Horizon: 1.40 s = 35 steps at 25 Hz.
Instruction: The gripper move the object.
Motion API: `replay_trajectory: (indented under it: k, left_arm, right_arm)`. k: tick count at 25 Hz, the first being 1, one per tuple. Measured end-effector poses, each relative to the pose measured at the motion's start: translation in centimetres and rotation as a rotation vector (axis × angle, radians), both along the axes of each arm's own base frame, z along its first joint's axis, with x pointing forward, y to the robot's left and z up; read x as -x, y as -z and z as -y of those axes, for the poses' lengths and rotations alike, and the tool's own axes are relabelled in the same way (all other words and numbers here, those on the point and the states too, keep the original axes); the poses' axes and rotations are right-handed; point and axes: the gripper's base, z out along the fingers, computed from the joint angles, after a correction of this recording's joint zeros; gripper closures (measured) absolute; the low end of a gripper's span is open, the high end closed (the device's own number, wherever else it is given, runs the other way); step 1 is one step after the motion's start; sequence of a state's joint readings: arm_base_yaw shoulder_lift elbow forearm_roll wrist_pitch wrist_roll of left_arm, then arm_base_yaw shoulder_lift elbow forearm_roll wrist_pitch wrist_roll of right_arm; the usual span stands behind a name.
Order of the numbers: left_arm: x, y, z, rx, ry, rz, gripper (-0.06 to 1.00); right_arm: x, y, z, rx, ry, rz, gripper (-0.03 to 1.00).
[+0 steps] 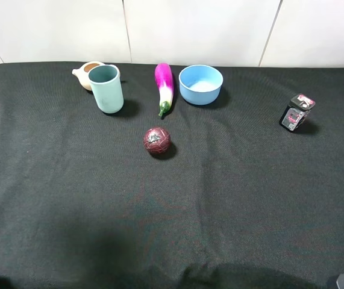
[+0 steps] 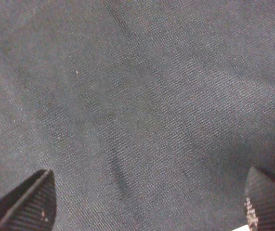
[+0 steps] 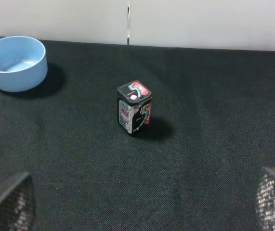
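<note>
The tall pale teal cup (image 1: 106,88) stands upright at the back left of the black cloth, far from both grippers. It shows in neither wrist view. My left gripper (image 2: 149,195) is open and empty, with its black fingertips (image 2: 26,204) wide apart well above bare cloth. My right gripper (image 3: 142,199) is open and empty, high over the cloth at the front right. In the high view only small bits of the arms show, at the bottom corners.
A cream teapot (image 1: 87,73) touches or nearly touches the cup's back left. A purple eggplant (image 1: 164,87), a light blue bowl (image 1: 200,84) (image 3: 14,62), a dark red ball (image 1: 157,141) and a small black tin (image 1: 296,112) (image 3: 134,107) stand on the cloth (image 1: 172,211).
</note>
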<state>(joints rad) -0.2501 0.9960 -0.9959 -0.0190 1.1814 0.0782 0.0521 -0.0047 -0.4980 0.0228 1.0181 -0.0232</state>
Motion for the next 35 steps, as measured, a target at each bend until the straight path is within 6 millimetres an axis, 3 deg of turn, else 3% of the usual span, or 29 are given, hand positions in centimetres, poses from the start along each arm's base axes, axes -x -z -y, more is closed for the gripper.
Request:
replay_trajectory:
  k: [8,15,26,35]
  left_arm:
    - [5.8,-1.1,-1.5,0.013,0.064,0.183,0.11]
    - [9.4,-0.7,-2.2,0.035,0.113,0.291,0.11]
    - [13.3,4.6,-2.7,0.095,0.055,0.304,0.11]
    - [16.2,7.4,-3.1,0.06,-0.072,0.586,0.11]
  right_arm:
    - [0.0,0.0,0.0,0.0,0.0,0.0,0.27]
    - [0.0,0.0,0.0,0.0,0.0,0.0,0.27]
    - [0.0,0.0,0.0,0.0,0.0,0.0,0.27]
    - [0.0,0.0,0.0,0.0,0.0,0.0,0.27]
